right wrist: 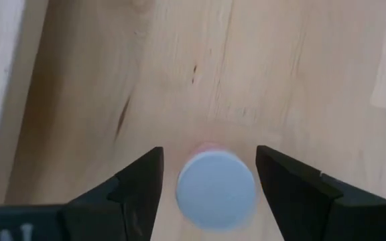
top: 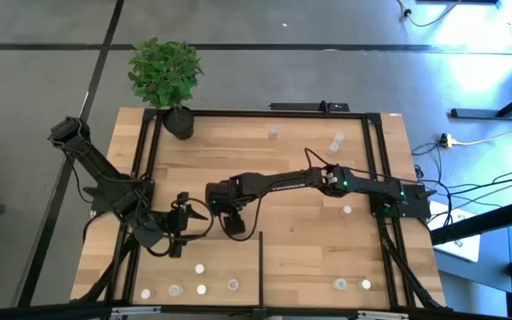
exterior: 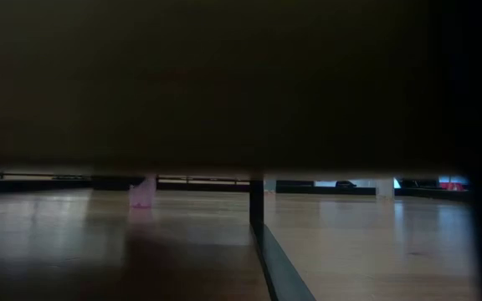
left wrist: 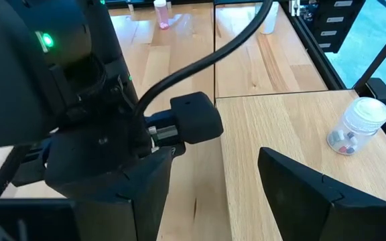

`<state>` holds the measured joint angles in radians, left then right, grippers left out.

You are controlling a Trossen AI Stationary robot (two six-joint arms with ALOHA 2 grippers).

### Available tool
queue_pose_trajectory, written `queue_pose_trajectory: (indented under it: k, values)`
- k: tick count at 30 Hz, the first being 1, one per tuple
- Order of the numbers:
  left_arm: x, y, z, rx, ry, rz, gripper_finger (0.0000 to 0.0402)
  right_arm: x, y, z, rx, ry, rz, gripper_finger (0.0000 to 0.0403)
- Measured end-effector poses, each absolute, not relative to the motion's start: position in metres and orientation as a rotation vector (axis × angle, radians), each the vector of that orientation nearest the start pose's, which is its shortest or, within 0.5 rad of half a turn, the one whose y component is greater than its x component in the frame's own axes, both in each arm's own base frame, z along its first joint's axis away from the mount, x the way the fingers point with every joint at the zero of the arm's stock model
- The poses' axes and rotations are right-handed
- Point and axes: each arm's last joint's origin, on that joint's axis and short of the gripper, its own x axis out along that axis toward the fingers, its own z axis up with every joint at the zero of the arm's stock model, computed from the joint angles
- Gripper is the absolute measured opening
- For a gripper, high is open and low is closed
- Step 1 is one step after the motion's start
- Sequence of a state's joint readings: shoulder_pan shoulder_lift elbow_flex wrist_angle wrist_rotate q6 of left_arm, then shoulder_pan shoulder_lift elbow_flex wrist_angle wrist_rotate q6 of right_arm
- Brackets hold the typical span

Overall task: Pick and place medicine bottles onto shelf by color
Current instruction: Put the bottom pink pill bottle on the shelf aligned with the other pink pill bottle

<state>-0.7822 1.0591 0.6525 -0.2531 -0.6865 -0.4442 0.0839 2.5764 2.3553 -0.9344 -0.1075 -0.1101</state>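
My right gripper reaches in from the table's right to the middle of the table. It points down, open, with one finger on each side of a small upright bottle with a white cap. I see a gap at one finger and cannot tell whether the other touches. In the high view this bottle is hidden under the gripper. My left gripper is open and empty just left of it, its fingers level and pointing at the right gripper. Several bottles stand along the near edge.
A clear bottle with a white cap stands near my left gripper. More bottles stand at the far side, at the right and at the near right. A black divider bar runs from the near rail. A potted plant stands at the far-left corner.
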Motion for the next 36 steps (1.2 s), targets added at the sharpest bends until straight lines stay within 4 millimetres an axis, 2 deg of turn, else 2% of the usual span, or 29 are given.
queue_pose_trajectory:
  k: [16, 19, 36]
  values:
    - [0.162, -0.136, 0.237, 0.005, 0.494, 0.018, 0.0218, 0.528, 0.044, 0.165, -0.077, 1.177, 0.225, 0.024]
    - [0.162, -0.136, 0.237, 0.005, 0.493, 0.018, 0.0218, 0.526, 0.042, 0.171, -0.076, 1.175, 0.222, 0.024]
    - [0.162, -0.135, 0.237, -0.016, 0.495, 0.025, 0.0218, 0.492, 0.037, 0.288, -0.125, 0.982, 0.167, 0.0239]
